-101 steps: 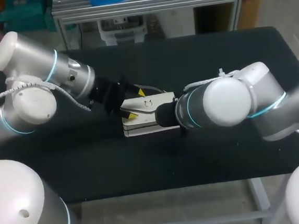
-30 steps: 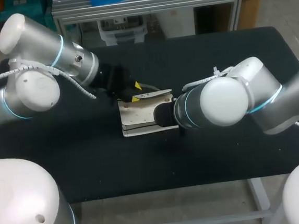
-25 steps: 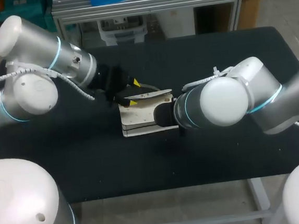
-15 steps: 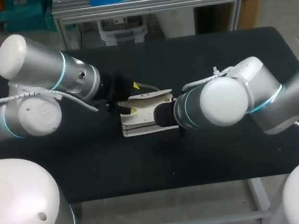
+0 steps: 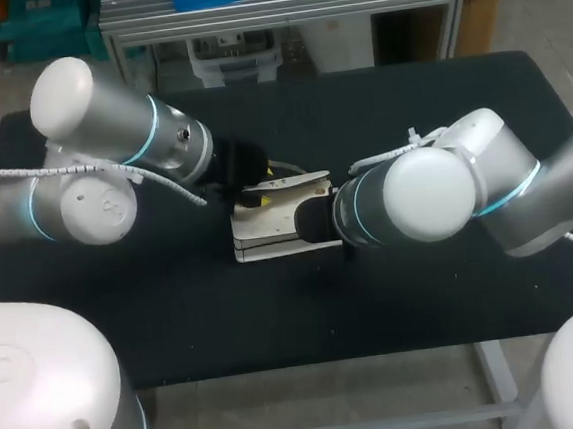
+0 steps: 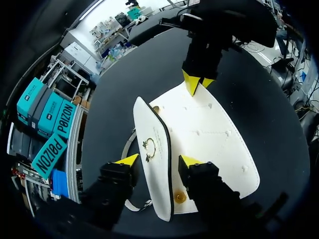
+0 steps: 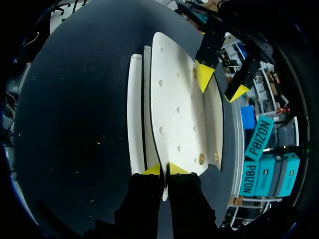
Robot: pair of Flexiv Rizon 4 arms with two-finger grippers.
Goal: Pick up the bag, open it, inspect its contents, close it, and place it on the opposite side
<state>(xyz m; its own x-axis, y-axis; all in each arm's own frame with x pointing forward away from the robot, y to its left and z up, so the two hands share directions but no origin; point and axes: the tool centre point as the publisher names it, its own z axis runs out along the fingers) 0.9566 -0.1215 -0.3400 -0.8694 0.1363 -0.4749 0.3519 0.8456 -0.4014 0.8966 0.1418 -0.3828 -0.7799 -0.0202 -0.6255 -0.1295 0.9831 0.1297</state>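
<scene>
White bag lies flat mid-table, flap propped up. Right gripper is pinched tight on the bag's right-hand edge. Left gripper straddles the bag's flap, fingers apart. Looks light, stiff-ish and kinda slick, so I'd grab the flap's rim.

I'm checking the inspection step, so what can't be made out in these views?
- All views: inside of the white flat leather-look bag; its flap and body cover it.
- Head view: right jaws hidden behind the right arm.
- Left wrist view: grey strap mostly under the bag.
</scene>
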